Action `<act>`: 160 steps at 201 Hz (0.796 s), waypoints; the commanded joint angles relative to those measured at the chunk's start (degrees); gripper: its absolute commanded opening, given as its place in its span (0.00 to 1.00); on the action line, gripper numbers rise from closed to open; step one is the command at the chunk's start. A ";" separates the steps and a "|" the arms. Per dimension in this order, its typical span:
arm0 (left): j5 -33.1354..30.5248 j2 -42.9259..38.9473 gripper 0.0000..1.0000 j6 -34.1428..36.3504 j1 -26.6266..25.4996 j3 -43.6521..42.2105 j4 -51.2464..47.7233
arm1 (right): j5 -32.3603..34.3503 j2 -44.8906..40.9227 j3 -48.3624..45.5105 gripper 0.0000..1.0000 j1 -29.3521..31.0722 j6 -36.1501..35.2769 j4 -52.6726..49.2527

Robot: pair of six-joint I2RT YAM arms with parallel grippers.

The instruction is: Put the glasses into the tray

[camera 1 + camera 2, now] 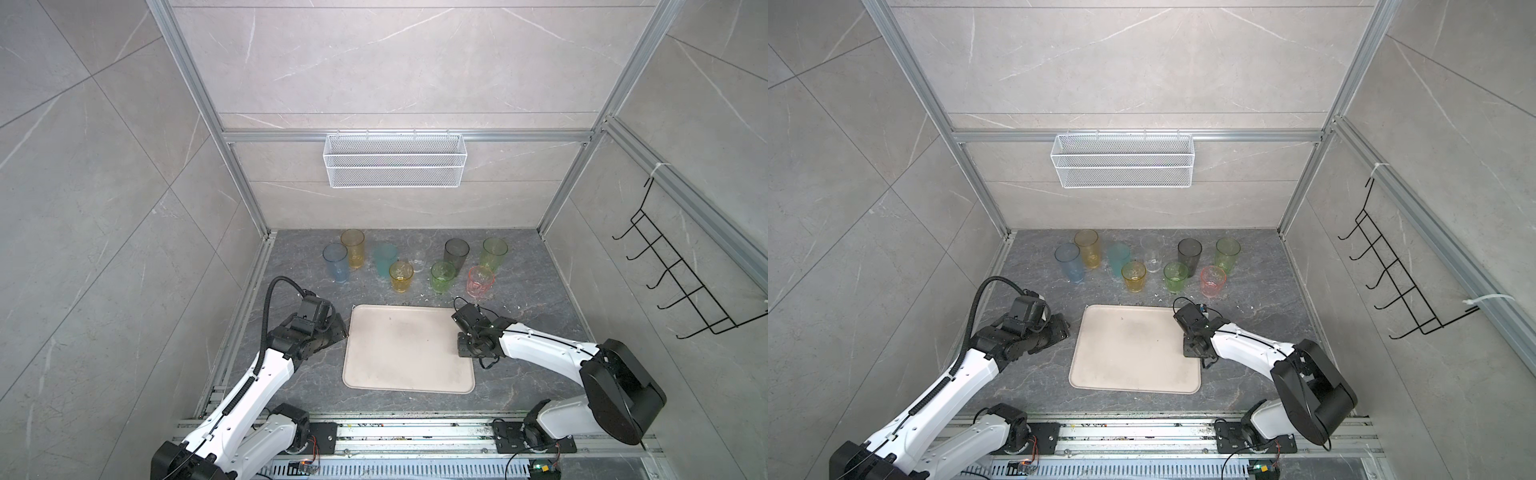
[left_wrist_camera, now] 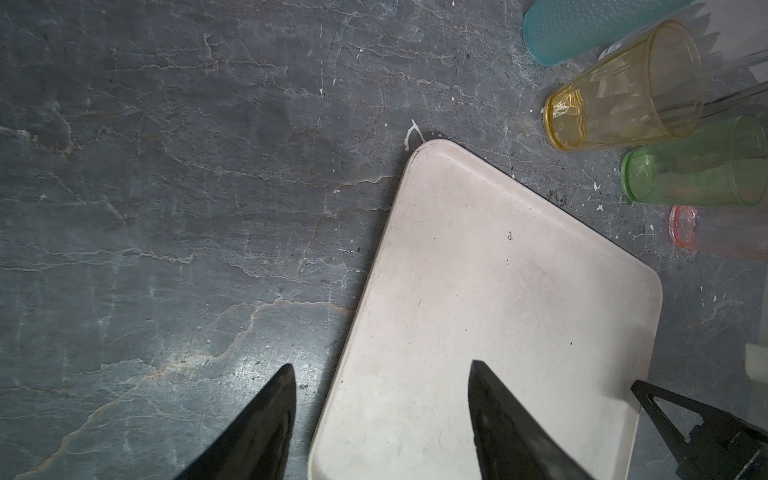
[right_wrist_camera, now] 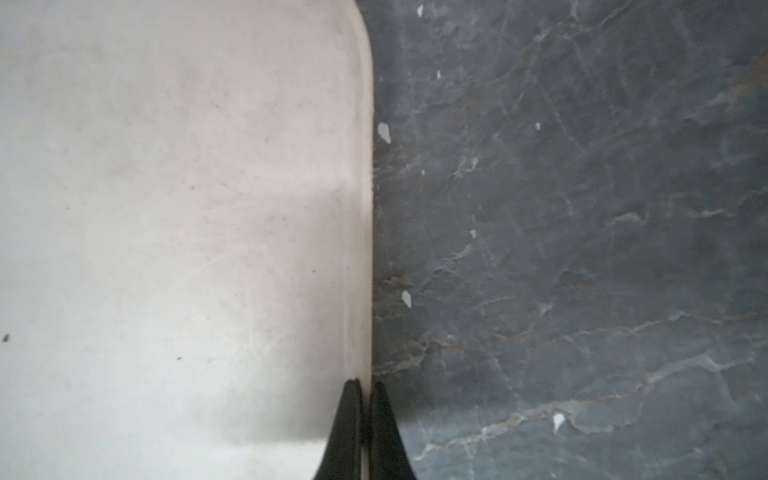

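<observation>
Over the tray's edges, the right end effector is clenched, the left released.

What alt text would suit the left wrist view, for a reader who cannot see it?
The left gripper, jaws open, hangs over one edge of the empty cream tray on a dark grey stone table. Beyond the tray's corner stand a teal glass, an amber glass, a green glass and a pink glass.

The tray is cream, the tabletop dark grey with pale veins.
</observation>
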 commanded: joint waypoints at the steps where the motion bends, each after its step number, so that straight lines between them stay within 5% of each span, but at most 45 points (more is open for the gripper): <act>1: 0.44 -0.31 0.67 0.44 0.25 0.40 1.16 | 3.15 1.19 2.17 0.00 -0.42 0.38 -2.71; 49: 0.11 -1.28 0.67 0.22 0.27 -0.50 0.83 | 5.49 1.80 4.29 0.01 -0.68 -1.10 -3.93; 160: -2.40 0.62 0.70 2.83 0.27 4.96 -0.69 | -0.24 -6.29 7.20 0.37 -1.03 -5.31 -3.65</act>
